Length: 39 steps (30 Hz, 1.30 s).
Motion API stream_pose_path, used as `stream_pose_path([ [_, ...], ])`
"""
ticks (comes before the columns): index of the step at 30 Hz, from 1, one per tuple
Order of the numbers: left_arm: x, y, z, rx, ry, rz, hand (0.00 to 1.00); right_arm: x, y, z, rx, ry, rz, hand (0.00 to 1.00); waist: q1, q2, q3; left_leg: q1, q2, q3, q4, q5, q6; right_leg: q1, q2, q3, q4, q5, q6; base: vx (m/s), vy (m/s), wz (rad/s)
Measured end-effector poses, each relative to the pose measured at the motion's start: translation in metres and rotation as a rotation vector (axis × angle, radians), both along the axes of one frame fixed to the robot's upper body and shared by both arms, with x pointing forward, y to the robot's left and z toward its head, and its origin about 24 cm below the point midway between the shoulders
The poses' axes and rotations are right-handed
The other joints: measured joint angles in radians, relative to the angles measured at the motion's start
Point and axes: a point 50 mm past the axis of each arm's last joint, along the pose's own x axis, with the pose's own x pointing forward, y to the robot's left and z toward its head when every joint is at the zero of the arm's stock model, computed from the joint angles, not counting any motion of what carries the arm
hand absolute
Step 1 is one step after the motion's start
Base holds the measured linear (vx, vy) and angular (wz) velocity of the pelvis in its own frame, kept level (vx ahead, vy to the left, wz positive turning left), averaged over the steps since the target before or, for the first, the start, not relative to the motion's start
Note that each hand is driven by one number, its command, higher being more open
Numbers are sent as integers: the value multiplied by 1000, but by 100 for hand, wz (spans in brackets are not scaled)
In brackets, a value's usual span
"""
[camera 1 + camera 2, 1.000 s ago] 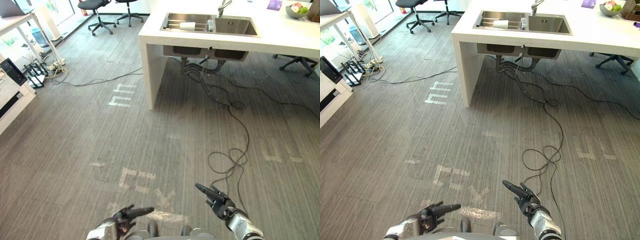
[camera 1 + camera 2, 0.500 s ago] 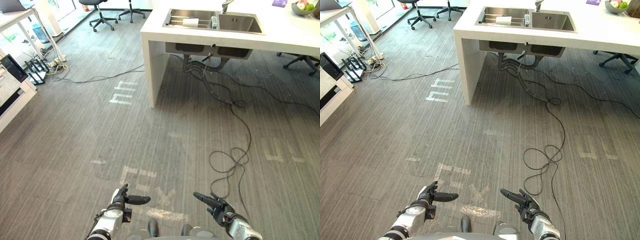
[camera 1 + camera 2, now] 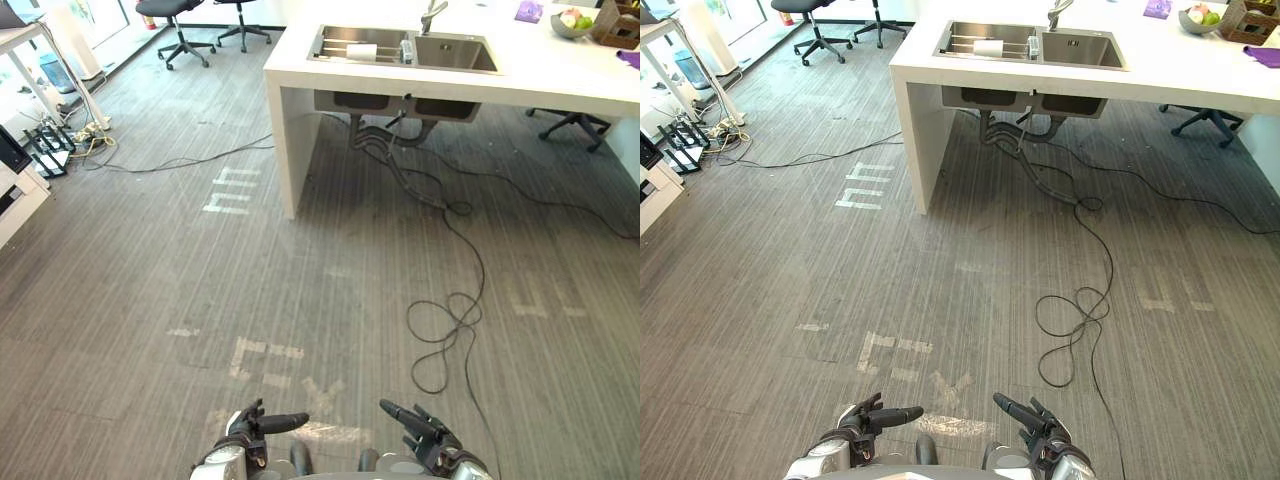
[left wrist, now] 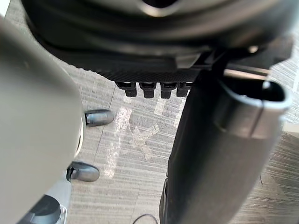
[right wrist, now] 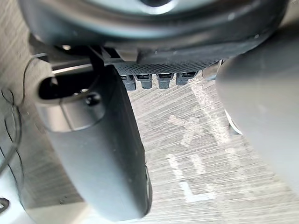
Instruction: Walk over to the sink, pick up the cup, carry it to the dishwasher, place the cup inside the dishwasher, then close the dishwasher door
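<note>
The steel double sink (image 3: pixel 403 48) is set in a white counter (image 3: pixel 520 75) at the far side of the room. A white cylindrical cup (image 3: pixel 361 51) lies on its side on a rack in the left basin, and the tap (image 3: pixel 431 14) rises behind the basins. Both hands hang low at the near edge, far from the sink, over grey floor. My left hand (image 3: pixel 254 429) and my right hand (image 3: pixel 426 440) are open with straight fingers and hold nothing. The left thumb (image 4: pixel 219 154) and right thumb (image 5: pixel 100 154) stand apart from the fingers.
A black cable (image 3: pixel 447 318) loops across the floor from under the sink. Office chairs (image 3: pixel 178 22) stand far left, another chair (image 3: pixel 568 124) behind the counter's right part. A desk and power strips (image 3: pixel 55 135) are at the left. A fruit bowl (image 3: pixel 566 23) sits on the counter.
The whole picture has shifted, so the camera moved; the counter now sits further left. Both hands show lower at the near edge, still open.
</note>
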Motion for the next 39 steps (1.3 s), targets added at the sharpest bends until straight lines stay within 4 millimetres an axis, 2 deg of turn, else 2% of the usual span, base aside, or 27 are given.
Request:
stream_pose_path([
  [2,-2,2,-2,-20,18,16,100,1,0,1,-1,-6,1,100,-2,-15,-12,2,-5,33,2,-12,20,-65,-31,9,134,-71,22,19,43,-32],
  [4,-3,4,-3,-23,27,28,100,2,1,1,-3,-8,10,100,-2,-31,-22,3,-13,47,11,-24,35,-111,-64,-5,236,-102,36,39,26,-25],
  [8,0,7,-4,0,44,42,100,9,-7,4,-39,-13,31,100,-4,-46,-11,66,-18,49,15,-50,49,-244,-159,-46,600,-115,36,61,7,-9],
  [9,-1,8,-4,2,53,61,100,7,-7,3,-39,-9,25,100,-8,-42,-6,78,-7,47,34,-68,47,-255,-165,-48,613,-137,31,128,-37,3],
  [12,3,6,-4,-4,73,53,100,10,-3,4,-22,-31,11,100,-24,-38,5,66,56,33,103,-114,23,-312,-134,-39,452,-134,41,147,-81,10],
  [13,8,2,-3,-9,72,34,100,9,0,4,-18,-30,7,100,-27,-36,9,56,74,24,110,-120,14,-328,-119,-33,347,-96,42,193,-130,22],
  [14,14,-4,-1,-26,63,24,100,5,1,3,-15,-16,-6,100,-27,-38,12,43,86,8,119,-129,0,-336,-108,-25,173,-17,56,218,-144,28],
  [15,19,-7,0,-39,55,17,100,2,2,2,-9,2,-12,100,-28,-47,20,41,85,-5,130,-139,-12,-331,-111,-15,52,31,74,246,-184,31],
  [16,23,-10,2,-48,46,11,100,0,3,1,10,14,-38,100,-28,-60,32,43,78,-14,145,-156,-25,-326,-125,-6,-3,51,90,263,-234,33],
  [17,24,-13,2,-69,46,2,100,-4,3,-1,27,35,-61,100,-28,-73,43,49,71,-29,179,-191,-46,-322,-149,10,-13,51,92,346,-338,38],
  [18,21,-15,1,-89,57,-4,100,-11,1,-2,32,56,-77,100,-28,-72,43,58,76,-48,225,-235,-71,-300,-154,46,-6,65,82,317,-323,33],
  [19,21,-17,1,-98,55,-6,100,-11,-2,-1,33,55,-94,100,-29,-60,50,61,94,-56,252,-260,-82,-301,-139,59,22,103,75,357,-341,41],
  [20,18,-20,0,-119,58,-14,100,-10,-11,1,11,46,-115,100,-45,-11,54,55,142,-75,294,-299,-103,-328,-104,74,117,108,70,298,-268,32],
  [21,14,-20,-1,-128,67,-15,100,-11,-15,2,1,45,-124,100,-52,9,45,53,163,-81,306,-314,-113,-349,-87,75,167,106,66,425,-334,32],
  [22,4,-20,-5,-141,87,-10,100,-14,-21,2,-9,54,-140,100,-56,47,22,66,201,-79,327,-340,-125,-373,-62,62,242,83,29,501,-301,12],
  [23,6,-22,-4,-151,83,-12,100,-13,-24,3,-15,65,-150,100,-47,66,18,18,231,-80,517,-343,-126,-371,-46,45,296,39,-42,520,-303,8],
  [24,9,-22,-3,-154,74,-15,100,-13,-26,3,-20,73,-149,100,-43,73,15,-24,251,-79,631,-321,-119,-361,-38,39,309,20,-53,620,-373,8],
  [26,12,-24,-1,-184,41,-26,100,-15,-30,3,-18,87,-141,100,-43,104,8,-146,360,-114,952,-122,-126,-254,27,16,275,-42,-83,590,-353,3],
  [27,15,-24,0,-187,23,-21,100,-13,-31,4,-23,84,-129,100,-41,112,11,-180,374,-134,1043,-127,-121,-220,44,16,257,-50,-90,479,-187,-14],
  [28,20,-25,3,-193,-15,-10,100,-11,-34,5,-30,79,-118,100,-34,118,16,-247,374,-149,1196,-164,-106,-163,66,23,225,-63,-100,479,-140,-17],
  [29,24,-26,5,-202,-35,4,100,-10,-35,5,-33,80,-115,100,-26,114,19,-290,348,-149,1240,-191,-105,-120,72,28,200,-70,-106,473,-125,-20],
  [31,34,-29,10,-235,-92,39,100,-7,-35,5,-34,82,-111,100,-9,96,33,-346,273,-117,1141,-239,-104,-32,72,47,155,-86,-115,455,-85,-33],
  [34,40,-29,15,-252,-130,59,100,10,-31,8,-20,50,-99,100,4,82,56,-359,225,7,751,-249,-107,47,71,84,101,-81,-99,413,-20,-47],
  [35,42,-30,17,-254,-143,59,100,19,-28,10,-11,26,-96,100,4,76,74,-348,188,37,513,-207,-114,76,65,97,74,-80,-92,473,69,-38],
  [36,42,-32,17,-265,-143,75,100,23,-27,11,-8,17,-100,100,4,80,78,-337,160,41,240,-114,-139,109,69,107,34,-81,-78,381,100,-34],
  [38,45,-33,19,-275,-156,106,100,22,-27,10,-2,17,-97,100,5,85,88,-353,175,47,192,-101,-143,163,81,116,-13,-97,-50,359,174,-20],
  [39,46,-32,19,-275,-152,123,100,18,-25,8,8,31,-97,100,6,84,94,-346,183,48,209,-45,-111,209,80,124,-27,-121,-32,360,219,-13],
])
